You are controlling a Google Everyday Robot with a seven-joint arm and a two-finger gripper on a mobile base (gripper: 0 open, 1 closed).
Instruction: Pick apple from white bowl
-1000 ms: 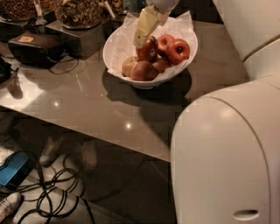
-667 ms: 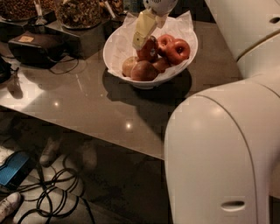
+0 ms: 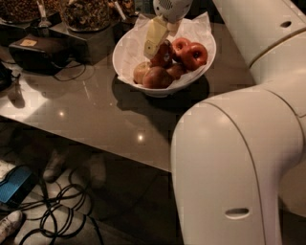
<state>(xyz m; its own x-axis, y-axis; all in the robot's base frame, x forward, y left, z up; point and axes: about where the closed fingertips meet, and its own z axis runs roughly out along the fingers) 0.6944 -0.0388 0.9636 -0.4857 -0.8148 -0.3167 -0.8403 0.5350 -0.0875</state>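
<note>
Camera view, gripper [image 3: 157,48] over white bowl [image 3: 122,63], partly covering apple [image 3: 166,54], grip cannot be told

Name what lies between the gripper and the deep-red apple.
Nothing: in the camera view the gripper, still above the fruit in the white bowl, overlaps the apple; no gap shows.

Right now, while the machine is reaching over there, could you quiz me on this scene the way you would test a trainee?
1. True or false: the gripper is over the white bowl, right next to the deep-red apple.
2. What fills the dark bowls behind the white bowl? A. nuts B. oranges C. ice
3. What lies on the floor below the near edge of the table?

Key: 1 true. 2 A. 3 tangled cables.
</note>
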